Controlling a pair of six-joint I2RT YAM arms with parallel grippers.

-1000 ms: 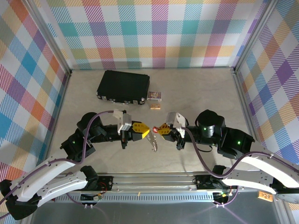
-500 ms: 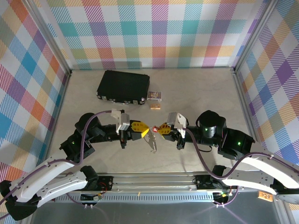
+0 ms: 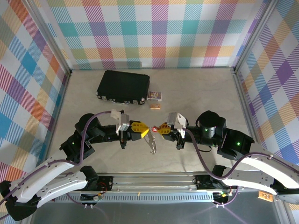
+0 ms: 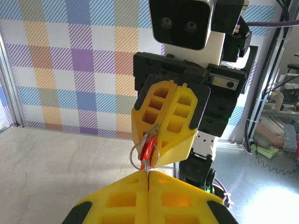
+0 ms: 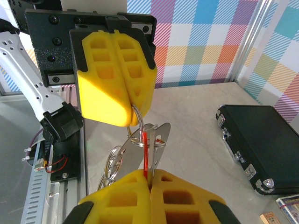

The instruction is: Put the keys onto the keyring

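Still, left fingers (image 3: 138, 130) and right fingers (image 3: 164, 129) pinch keyring (image 3: 153, 128); keys (image 3: 152, 145) dangle.

Mid-table: my left claw (image 3: 146, 131) and right claw (image 3: 160, 129), both clamped, meet tip to tip on the small red plastic keyring (image 3: 153, 128); no passage between. Flat silvery metal keys (image 3: 153, 144) dangle just near of that. Far left: black hard case (image 3: 124, 87). Red-and-white card box (image 3: 155, 95) and small tan block (image 3: 155, 106) crowd the far side. Pale tabletop (image 3: 205, 93) far right lies open.
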